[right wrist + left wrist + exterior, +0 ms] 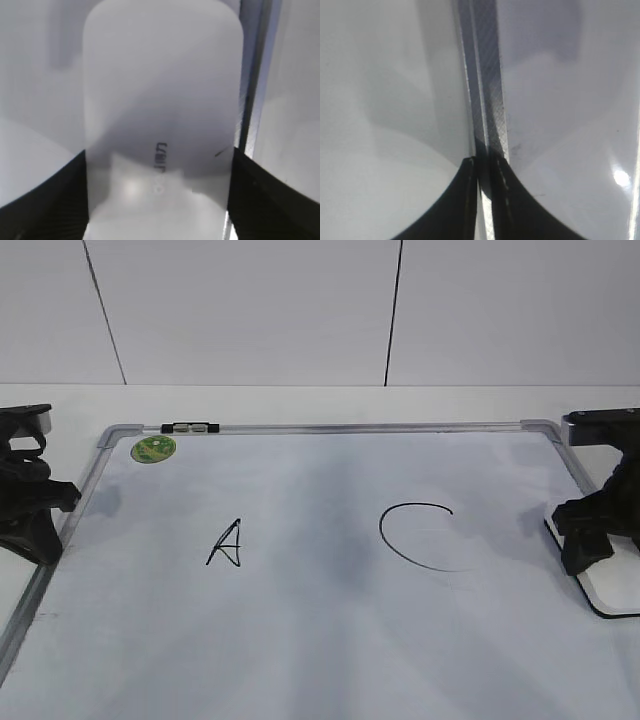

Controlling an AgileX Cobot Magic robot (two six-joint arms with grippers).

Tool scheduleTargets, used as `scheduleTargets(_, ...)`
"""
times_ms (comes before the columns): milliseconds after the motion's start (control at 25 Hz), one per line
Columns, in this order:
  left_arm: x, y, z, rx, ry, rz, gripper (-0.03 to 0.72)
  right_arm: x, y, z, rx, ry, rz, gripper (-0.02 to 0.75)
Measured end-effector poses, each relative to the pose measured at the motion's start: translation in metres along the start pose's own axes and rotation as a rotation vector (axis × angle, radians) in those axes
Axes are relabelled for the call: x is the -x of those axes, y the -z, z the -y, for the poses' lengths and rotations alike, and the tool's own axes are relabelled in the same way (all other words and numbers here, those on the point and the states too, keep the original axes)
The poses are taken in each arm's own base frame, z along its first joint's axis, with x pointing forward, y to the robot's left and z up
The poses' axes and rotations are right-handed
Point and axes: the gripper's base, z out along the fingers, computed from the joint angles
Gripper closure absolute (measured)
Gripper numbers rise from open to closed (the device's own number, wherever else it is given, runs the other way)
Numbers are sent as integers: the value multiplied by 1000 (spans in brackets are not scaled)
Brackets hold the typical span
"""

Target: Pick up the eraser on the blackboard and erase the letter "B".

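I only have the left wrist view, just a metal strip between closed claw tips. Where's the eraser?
Observer: The eraser lies at the right edge of the blackboard, sitting inside the right claw.
Operator: Which letters are on the board right now?
Observer: Only an A and a C show; no B is visible.

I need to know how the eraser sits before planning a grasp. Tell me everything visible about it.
The eraser is a smooth white plastic-looking block with rounded corners, small grey print on top and a thin dark base edge. It lies flat at the blackboard's right edge, beside the frame. The right gripper straddles it, fingers open on either side; contact isn't clear.
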Motion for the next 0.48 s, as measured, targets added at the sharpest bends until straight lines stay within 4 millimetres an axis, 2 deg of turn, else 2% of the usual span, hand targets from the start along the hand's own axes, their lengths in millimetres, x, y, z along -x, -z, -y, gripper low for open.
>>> scheduleTargets(160,0,0,0,0,0,-1,655,0,0,1,-7,7,1,74)
scheduleTargets(480,0,0,0,1,-1,0,652,6,7,0,3,-5,0,69)
